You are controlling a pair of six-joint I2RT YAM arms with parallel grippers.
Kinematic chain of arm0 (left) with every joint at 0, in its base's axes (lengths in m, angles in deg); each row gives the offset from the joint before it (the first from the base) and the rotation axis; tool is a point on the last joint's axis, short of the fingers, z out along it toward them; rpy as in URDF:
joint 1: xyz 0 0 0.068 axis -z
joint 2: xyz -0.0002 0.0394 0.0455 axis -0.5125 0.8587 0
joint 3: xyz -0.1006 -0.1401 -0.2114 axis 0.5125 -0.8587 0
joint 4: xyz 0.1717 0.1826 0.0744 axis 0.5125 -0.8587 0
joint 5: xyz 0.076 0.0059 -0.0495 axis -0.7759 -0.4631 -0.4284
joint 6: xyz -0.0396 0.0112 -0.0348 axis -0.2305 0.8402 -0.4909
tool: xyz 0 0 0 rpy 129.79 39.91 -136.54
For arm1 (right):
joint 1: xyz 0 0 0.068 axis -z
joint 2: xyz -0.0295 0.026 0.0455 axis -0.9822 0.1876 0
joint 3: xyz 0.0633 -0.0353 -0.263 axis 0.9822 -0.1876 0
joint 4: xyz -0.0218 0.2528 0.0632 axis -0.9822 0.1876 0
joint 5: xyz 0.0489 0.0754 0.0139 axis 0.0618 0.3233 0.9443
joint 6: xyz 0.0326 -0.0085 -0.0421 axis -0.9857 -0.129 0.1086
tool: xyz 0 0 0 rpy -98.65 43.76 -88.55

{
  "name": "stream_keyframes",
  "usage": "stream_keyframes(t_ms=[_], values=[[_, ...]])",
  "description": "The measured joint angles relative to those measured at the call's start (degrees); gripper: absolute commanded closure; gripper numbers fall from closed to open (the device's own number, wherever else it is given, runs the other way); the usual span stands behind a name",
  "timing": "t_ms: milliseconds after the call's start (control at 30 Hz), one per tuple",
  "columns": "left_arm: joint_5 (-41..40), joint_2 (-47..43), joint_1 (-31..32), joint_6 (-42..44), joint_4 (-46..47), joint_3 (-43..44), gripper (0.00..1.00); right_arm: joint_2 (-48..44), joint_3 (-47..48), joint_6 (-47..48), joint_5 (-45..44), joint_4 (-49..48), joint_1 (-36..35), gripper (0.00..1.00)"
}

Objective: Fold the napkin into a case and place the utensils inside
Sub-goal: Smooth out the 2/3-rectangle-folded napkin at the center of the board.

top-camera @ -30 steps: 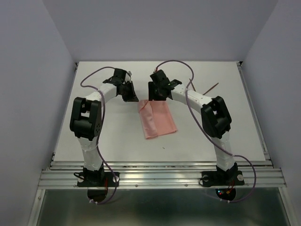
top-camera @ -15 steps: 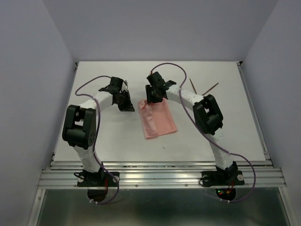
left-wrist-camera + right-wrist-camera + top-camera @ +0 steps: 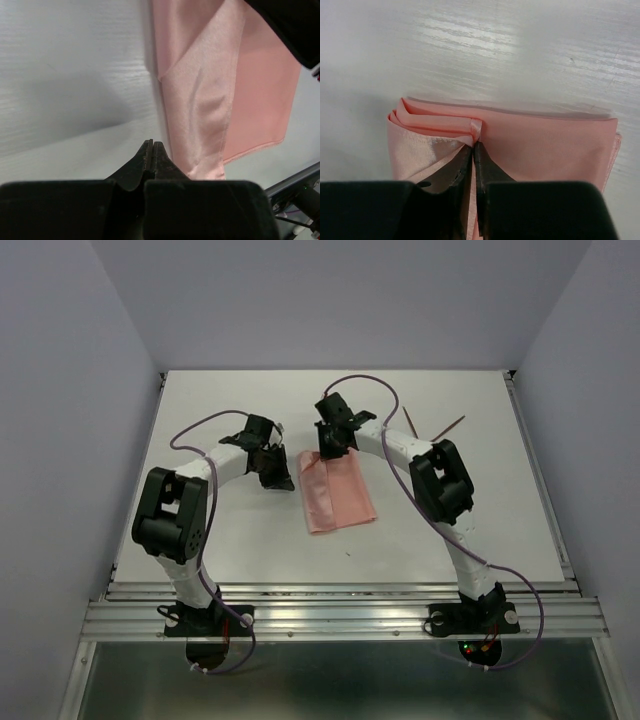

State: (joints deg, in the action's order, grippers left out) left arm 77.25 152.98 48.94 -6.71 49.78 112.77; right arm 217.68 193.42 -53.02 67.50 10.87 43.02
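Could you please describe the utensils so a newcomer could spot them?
On the white table, look right of the pink napkin, past the right arm. The utensils are two thin reddish-brown sticks, straight and short, unlike the curving purple cables.

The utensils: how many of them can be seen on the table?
2. One utensil lies beside the right arm; the other utensil lies just right of it. Another might be hidden under an arm.

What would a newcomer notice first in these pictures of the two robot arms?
The salmon-pink cloth napkin, folded into an oblong, lies at the middle of the white table. The right gripper pinches a fold at its far edge, while the left gripper is shut and empty beside its left edge. Two thin reddish-brown sticks lie at the far right, away from it.
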Motion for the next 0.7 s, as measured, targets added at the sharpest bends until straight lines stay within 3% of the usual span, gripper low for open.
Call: stream_keyframes(t_ms=[300,700], values=[[4.17,-5.66,4.98,-0.07,2.71,-8.59,1.0,0.11,0.0,-0.22,2.45,-1.05,1.53,0.98],[5.64,-10.86,8.92,-1.09,6.97,-13.62,1.0,0.15,-0.09,-0.44,6.43,-1.77,2.36,0.99]])
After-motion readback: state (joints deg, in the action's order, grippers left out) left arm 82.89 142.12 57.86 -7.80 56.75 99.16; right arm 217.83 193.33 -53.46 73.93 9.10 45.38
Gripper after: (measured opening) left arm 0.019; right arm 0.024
